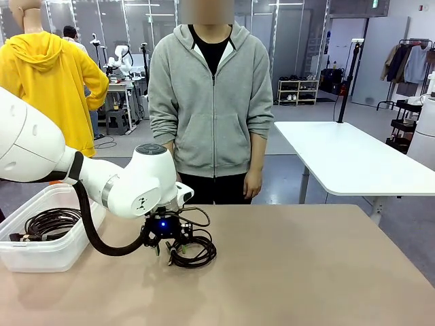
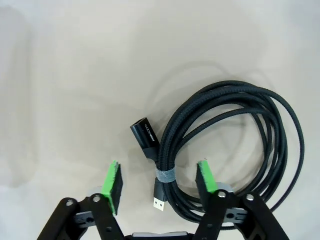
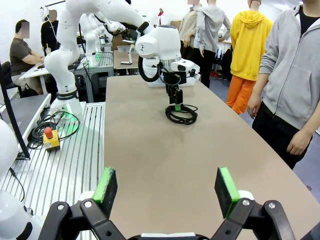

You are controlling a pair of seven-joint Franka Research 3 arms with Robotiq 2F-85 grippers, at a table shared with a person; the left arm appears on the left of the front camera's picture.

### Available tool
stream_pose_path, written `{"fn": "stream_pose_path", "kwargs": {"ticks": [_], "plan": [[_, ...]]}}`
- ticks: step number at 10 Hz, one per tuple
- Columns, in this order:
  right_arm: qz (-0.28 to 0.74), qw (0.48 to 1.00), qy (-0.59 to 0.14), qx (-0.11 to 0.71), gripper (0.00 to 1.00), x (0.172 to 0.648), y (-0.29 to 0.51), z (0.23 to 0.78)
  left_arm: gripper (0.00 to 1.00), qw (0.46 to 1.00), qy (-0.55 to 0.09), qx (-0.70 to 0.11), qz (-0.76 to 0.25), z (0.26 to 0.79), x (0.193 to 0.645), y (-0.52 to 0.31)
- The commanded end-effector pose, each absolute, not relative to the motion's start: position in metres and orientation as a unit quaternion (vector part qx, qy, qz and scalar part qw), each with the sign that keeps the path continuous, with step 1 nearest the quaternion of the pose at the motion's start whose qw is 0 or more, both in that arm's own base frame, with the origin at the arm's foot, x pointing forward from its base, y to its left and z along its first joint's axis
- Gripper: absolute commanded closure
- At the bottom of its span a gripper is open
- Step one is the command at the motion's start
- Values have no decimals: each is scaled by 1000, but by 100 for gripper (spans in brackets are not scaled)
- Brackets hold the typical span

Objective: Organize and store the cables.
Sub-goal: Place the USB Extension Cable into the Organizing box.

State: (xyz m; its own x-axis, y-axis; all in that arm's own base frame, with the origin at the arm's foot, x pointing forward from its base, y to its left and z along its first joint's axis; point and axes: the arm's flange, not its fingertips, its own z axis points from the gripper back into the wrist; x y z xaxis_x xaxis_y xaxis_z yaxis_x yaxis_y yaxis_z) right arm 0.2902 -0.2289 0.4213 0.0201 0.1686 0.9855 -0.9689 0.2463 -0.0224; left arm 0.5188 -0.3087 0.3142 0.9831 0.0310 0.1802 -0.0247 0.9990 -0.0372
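A white plastic bin (image 1: pixel 41 255) sits at the robot's left end of the tan worktop (image 1: pixel 306 272), and a coil of black cable (image 1: pixel 51 223) lies inside it. A second coiled cable (image 1: pixel 194 250) rests on the bare worktop well to the right of the bin, in front of the person in a grey hoodie (image 1: pixel 211 102).

The left claw (image 1: pixel 165 246) is down over this coil. In the left wrist view its green pads (image 2: pixel 112 182) stand wide apart on either side of the coil's bound section (image 2: pixel 172 150), where a small grey band (image 2: pixel 165 175) ties the loops; neither pad touches the cable. A black plug (image 2: pixel 145 137) and a silver USB plug (image 2: pixel 158 200) lie just beside the band, between the pads.

The right claw (image 3: pixel 167 187) hangs wide open and empty above the worktop's other end, well apart from the coil (image 3: pixel 181 114) seen farther along.
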Motion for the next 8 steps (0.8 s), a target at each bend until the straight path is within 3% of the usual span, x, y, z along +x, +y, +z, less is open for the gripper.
{"fn": "stream_pose_path", "kwargs": {"ticks": [1, 3, 4, 5, 8], "plan": [[468, 602, -515, 392, 0, 290, -227, 427, 100, 994, -107, -18, 3, 314, 519, -310], [468, 602, -515, 392, 0, 290, -227, 427, 100, 994, -108, -14, 5, 313, 518, -311], [468, 602, -515, 392, 0, 290, -227, 427, 95, 994, -106, -15, 13, 310, 518, -311], [468, 602, -515, 392, 0, 290, -227, 427, 100, 994, -104, -22, 21, 306, 519, -311], [468, 602, -515, 392, 0, 290, -227, 427, 100, 993, -112, -26, 21, 308, 519, -311]]}}
